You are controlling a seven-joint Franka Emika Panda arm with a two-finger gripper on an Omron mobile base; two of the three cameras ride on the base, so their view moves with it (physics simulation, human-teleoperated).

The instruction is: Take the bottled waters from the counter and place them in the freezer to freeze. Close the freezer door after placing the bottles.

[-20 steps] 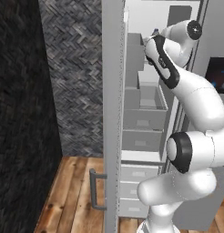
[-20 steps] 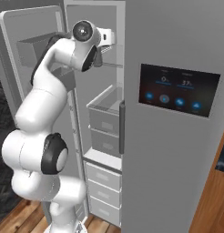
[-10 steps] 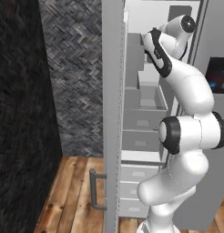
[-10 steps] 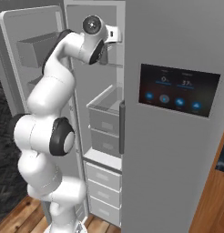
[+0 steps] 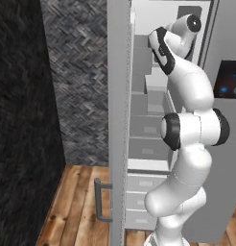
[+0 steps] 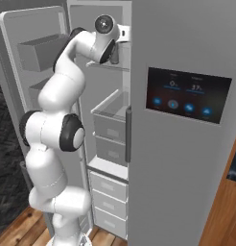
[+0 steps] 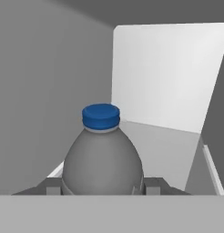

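Observation:
A clear greyish bottled water (image 7: 102,154) with a blue cap stands upright between my fingertips (image 7: 52,185), and my gripper (image 7: 102,185) is shut on its body. In the right base view my gripper (image 6: 115,52) reaches into the top of the open freezer (image 6: 108,67), just above its upper white shelf. The white back wall and shelf of the freezer (image 7: 164,77) lie ahead of the bottle. The freezer door (image 6: 38,48) stands wide open to the left, seen edge-on as the freezer door (image 5: 119,120) in the left base view. The counter is out of view.
A grey panel with a dark touchscreen (image 6: 187,93) is close on the right of the opening. Bins (image 6: 110,120) and white drawers (image 6: 110,192) fill the lower freezer. Door bins (image 6: 41,50) hang inside the open door. A dark wall (image 5: 24,120) stands to the left.
The arm has stretched upward and forward, carrying the hand and the bottle deeper into the freezer's top compartment. The grip has not changed.

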